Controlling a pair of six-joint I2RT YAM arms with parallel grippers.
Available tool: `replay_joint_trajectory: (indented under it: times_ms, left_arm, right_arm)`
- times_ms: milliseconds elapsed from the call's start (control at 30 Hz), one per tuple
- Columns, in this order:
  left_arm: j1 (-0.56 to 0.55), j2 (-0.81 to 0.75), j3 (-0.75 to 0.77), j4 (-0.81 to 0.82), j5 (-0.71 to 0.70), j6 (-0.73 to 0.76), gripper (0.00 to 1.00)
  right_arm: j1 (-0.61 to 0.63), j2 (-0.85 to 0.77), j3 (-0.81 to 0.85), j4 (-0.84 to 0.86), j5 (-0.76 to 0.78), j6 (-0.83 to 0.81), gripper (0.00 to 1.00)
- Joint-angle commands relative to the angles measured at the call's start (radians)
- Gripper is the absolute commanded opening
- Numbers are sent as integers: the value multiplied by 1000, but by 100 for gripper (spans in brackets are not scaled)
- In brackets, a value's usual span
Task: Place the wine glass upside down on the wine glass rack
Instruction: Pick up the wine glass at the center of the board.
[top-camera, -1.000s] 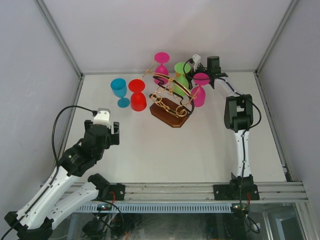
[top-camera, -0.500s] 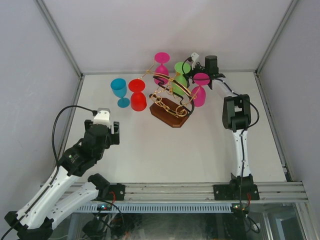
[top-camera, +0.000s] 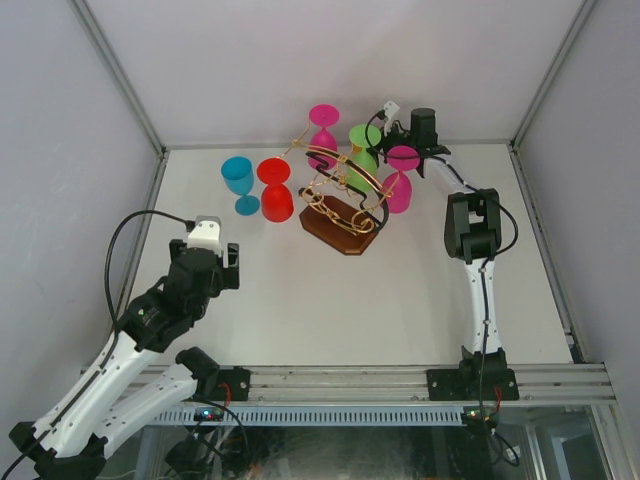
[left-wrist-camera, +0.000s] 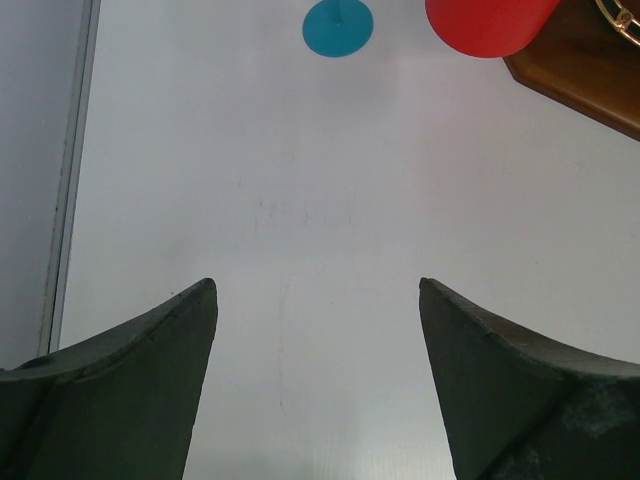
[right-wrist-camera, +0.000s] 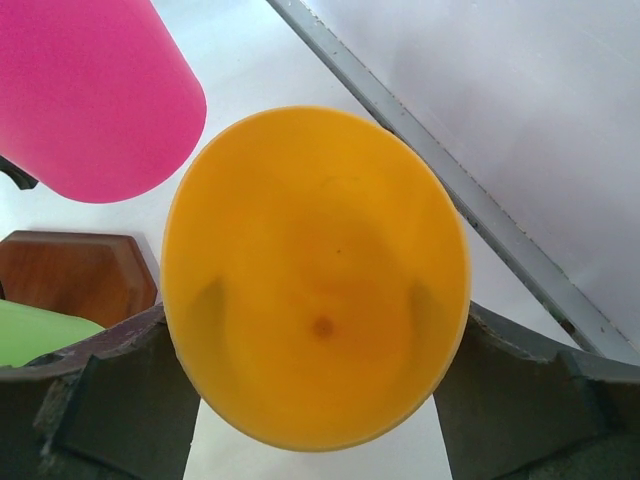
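An orange wine glass (right-wrist-camera: 318, 290) fills the right wrist view, its open bowl facing the camera. My right gripper (right-wrist-camera: 315, 325) is closing on the bowl, one finger at each side. From above, that gripper (top-camera: 398, 128) sits at the back wall behind the wine glass rack (top-camera: 345, 195), and the orange glass is hidden there. The rack is gold wire on a brown wooden base (right-wrist-camera: 75, 275). Two pink glasses (top-camera: 402, 178), a green one (top-camera: 362, 150) and a red one hang on it upside down. My left gripper (left-wrist-camera: 315, 300) is open over bare table, near the front left (top-camera: 205, 240).
A red glass (top-camera: 275, 195) hangs upside down on the left of the rack, with a blue glass (top-camera: 240, 180) upright beside it. The enclosure's back wall and metal frame rail (right-wrist-camera: 450, 175) run close behind the right gripper.
The right gripper's jaws have closed in on the orange glass, and the wrist shifted slightly left. The left arm has not moved.
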Motion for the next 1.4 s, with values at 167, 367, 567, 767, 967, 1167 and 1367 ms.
replay_joint_trajectory:
  times_ms: [167,367,567,767,967,1167,1367]
  left_arm:
    - [9,2,-24,37,-21,16,85]
    - [9,5,-25,38,-21,16,85]
    - [9,8,-24,38,-21,16,85]
    - [9,5,-24,37,-19,16,85]
    - [9,4,-22,40,-15,17,85]
    - [9,-6,-17,38,-14,17,85]
    - [9,-32,-10,45,-7,21,85]
  right_arm:
    - [-14,-19,-16,143,1,81,65]
    - [-42,-83,-123,292,57,144,59]
    - [-73,-143,-218,378,109,166,57]
    - [-102,-203,-301,419,206,160,56]
    - [-141,-284,-393,435,360,161,54]
    - [-169,-406,-546,481,538,175,54]
    - [-173,-547,-696,497,712,155,54]
